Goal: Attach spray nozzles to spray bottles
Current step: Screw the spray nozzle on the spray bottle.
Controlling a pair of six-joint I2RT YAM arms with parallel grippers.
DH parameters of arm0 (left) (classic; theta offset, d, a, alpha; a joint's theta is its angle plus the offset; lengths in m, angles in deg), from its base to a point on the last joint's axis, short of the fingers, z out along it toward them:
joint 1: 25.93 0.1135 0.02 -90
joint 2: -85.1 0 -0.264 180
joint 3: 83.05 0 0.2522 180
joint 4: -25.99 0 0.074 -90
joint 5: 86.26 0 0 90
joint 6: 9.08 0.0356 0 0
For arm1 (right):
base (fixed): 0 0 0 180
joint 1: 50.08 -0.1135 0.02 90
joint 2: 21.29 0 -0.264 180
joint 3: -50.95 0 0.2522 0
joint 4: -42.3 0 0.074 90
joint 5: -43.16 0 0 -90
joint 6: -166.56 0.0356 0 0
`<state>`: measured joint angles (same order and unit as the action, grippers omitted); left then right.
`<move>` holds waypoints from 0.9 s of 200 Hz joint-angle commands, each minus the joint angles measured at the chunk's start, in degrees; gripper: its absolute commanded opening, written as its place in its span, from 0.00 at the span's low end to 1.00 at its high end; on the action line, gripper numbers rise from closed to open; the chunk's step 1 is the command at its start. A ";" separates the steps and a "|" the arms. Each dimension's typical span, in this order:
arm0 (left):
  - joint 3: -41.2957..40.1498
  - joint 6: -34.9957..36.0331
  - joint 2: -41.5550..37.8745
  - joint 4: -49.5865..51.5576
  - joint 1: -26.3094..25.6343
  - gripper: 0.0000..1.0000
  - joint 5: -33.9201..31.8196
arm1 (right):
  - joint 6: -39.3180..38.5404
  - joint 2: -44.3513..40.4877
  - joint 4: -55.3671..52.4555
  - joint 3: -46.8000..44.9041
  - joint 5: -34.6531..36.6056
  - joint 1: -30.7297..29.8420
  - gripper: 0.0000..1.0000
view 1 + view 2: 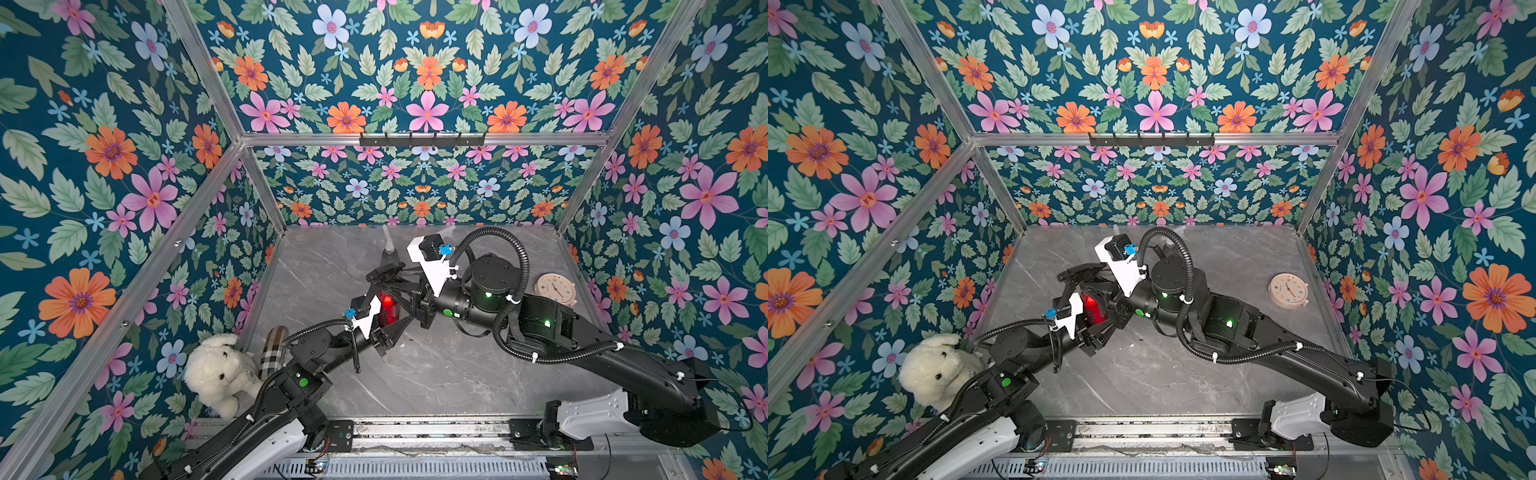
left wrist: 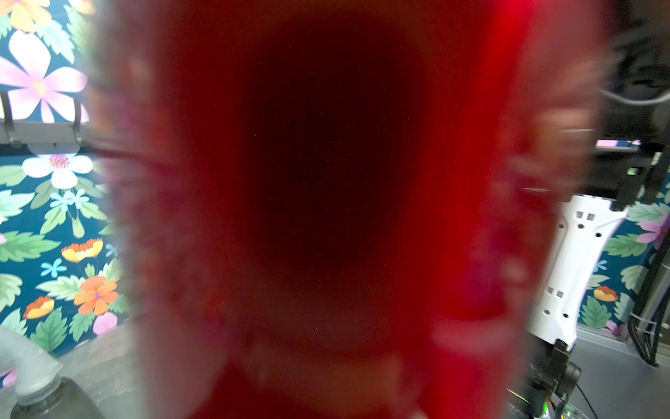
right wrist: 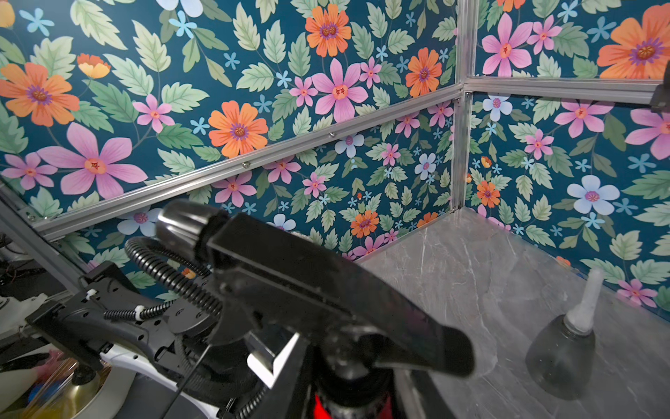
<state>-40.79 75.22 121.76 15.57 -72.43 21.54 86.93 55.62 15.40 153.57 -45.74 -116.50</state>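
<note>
A slim red spray bottle (image 1: pixel 388 309) is held above the middle of the table, and its blurred red body fills the left wrist view (image 2: pixel 326 181). My left gripper (image 1: pixel 384 322) is shut on it from the near left. The black spray nozzle (image 1: pixel 384 272) sits on the bottle's neck, large in the right wrist view (image 3: pixel 308 283). My right gripper (image 1: pixel 397 306) is shut on its collar from the right. A smoky-grey spray bottle (image 3: pixel 560 355) with a whitish nozzle (image 3: pixel 587 301) on it stands behind near the back wall, partly hidden in a top view (image 1: pixel 388 251).
A white plush dog (image 1: pixel 220 374) and a plaid oblong case (image 1: pixel 274 349) lie at the near left corner. A round beige clock (image 1: pixel 557 289) lies by the right wall. A black hook rail (image 1: pixel 422 139) hangs on the back frame. Both arms cross the table's middle.
</note>
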 commanded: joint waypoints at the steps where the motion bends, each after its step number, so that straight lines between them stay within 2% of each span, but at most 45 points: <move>1: 1.53 -0.27 -0.03 -5.84 0.09 0.00 -4.50 | 5.43 1.51 -9.75 -0.33 3.84 -0.12 0.28; 65: 3.24 1.04 2.42 -3.19 -0.01 0.00 -12.47 | 19.41 7.39 -20.45 4.68 18.98 -1.09 0.29; 82: 3.65 1.21 2.93 -3.08 -0.05 0.00 -12.88 | 20.54 9.73 -21.83 6.57 22.85 -2.34 0.33; 120: 3.22 1.00 2.93 -3.30 -0.01 0.00 -12.62 | 17.47 10.47 -19.50 8.61 21.48 -2.52 0.38; 163: 1.37 0.04 2.27 -5.49 -0.02 0.00 -12.42 | 8.16 3.79 -8.07 2.96 17.49 -2.57 0.63; 180: 0.81 -0.37 2.18 -6.43 -0.01 0.00 -12.27 | 4.86 -0.33 -2.52 -1.54 12.83 -2.53 0.68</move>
<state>-39.46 75.62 124.17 16.29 -72.47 9.65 98.19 59.40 6.08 155.91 -27.64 -119.12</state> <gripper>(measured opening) 0.499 0.653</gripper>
